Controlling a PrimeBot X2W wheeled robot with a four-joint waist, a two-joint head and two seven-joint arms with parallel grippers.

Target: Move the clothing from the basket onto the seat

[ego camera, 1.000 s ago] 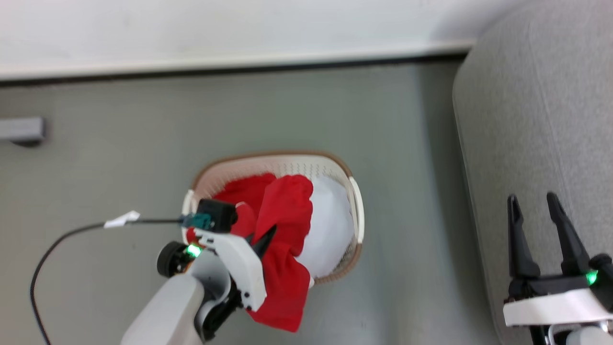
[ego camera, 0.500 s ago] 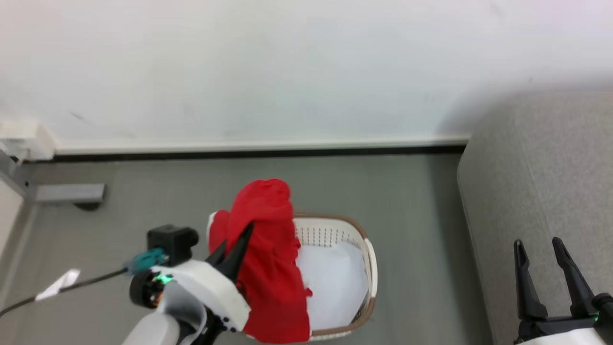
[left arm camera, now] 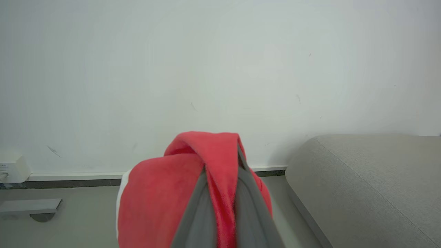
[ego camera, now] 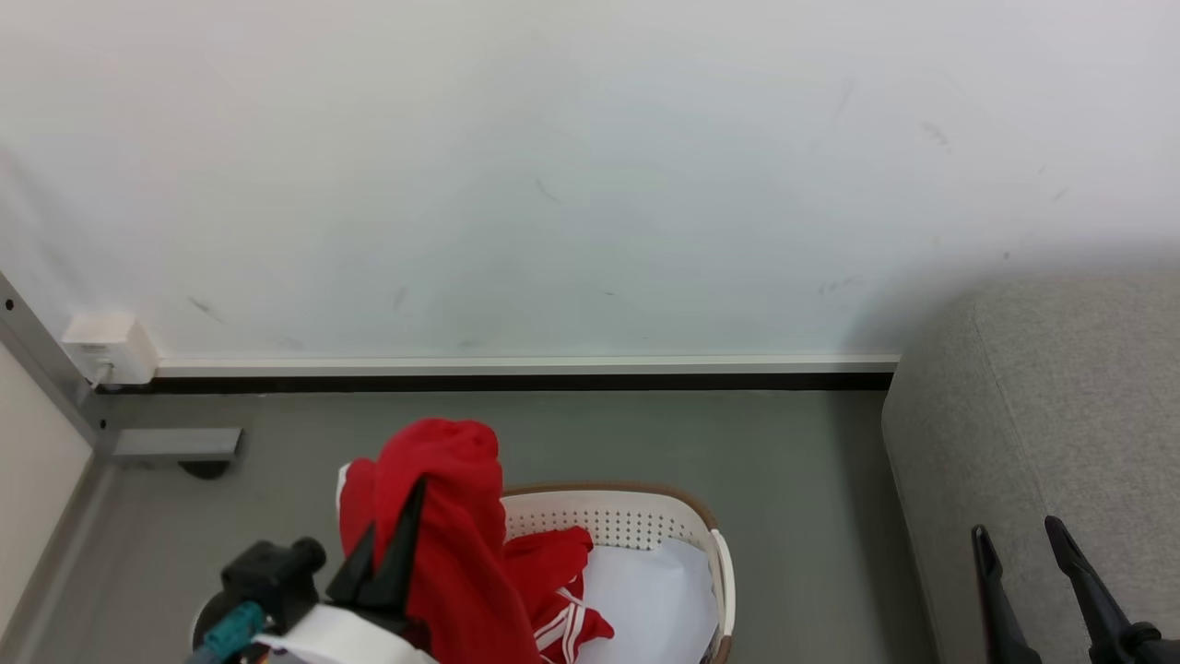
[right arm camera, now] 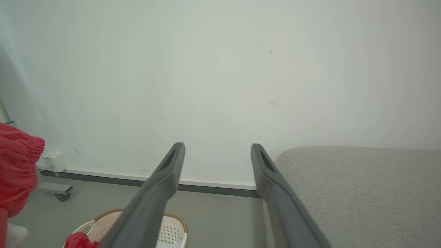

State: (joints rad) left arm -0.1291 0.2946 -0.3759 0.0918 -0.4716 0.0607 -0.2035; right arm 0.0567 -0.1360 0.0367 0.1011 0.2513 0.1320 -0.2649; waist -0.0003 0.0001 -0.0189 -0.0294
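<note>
— Lifted since a second ago: the left tool (ego camera: 395, 505), clamped on one plain red garment (ego camera: 442, 516), holds it above the basket (ego camera: 608, 503), at its left rim.
— And the second garment?
— One striped red garment (ego camera: 553, 599) lies inside the basket on a white sheet (ego camera: 654, 590). The right tool (ego camera: 1016, 526), fingers apart, is right of the basket, by the one sofa (ego camera: 1042, 397).

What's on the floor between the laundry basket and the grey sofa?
Nothing. In the head view, the strip of grey floor between the laundry basket and the grey sofa is bare.
</note>
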